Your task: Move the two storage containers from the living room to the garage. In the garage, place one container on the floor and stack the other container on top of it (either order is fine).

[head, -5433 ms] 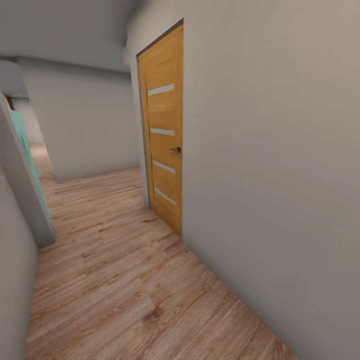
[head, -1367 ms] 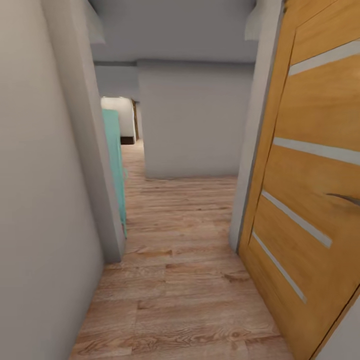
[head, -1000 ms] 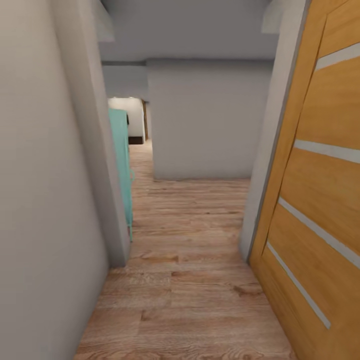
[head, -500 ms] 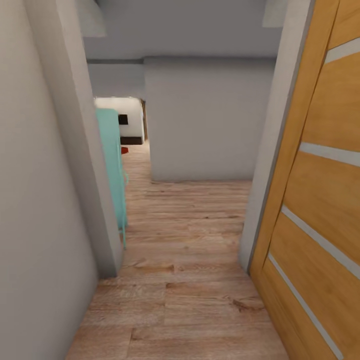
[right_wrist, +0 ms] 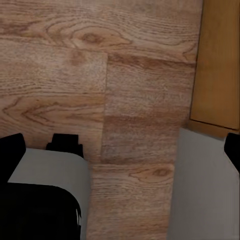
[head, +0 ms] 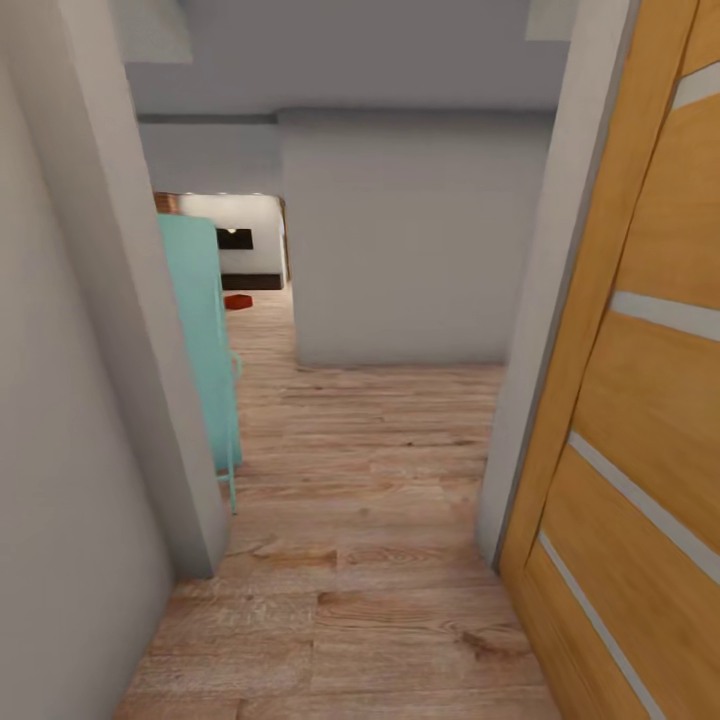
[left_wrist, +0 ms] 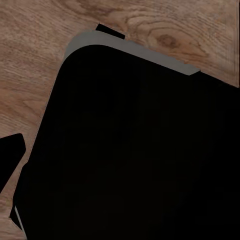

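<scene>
A broad black body panel (left_wrist: 135, 150) with rounded corners and a pale grey edge strip is seen from the left wrist camera; a grey-and-black rounded housing (right_wrist: 42, 195) is seen from the right wrist camera.

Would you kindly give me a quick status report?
In a wood-floored hallway. Gripper tips just in sight. Small red object far ahead, possibly a container. Wooden door close on the right, teal panel on the left.
</scene>
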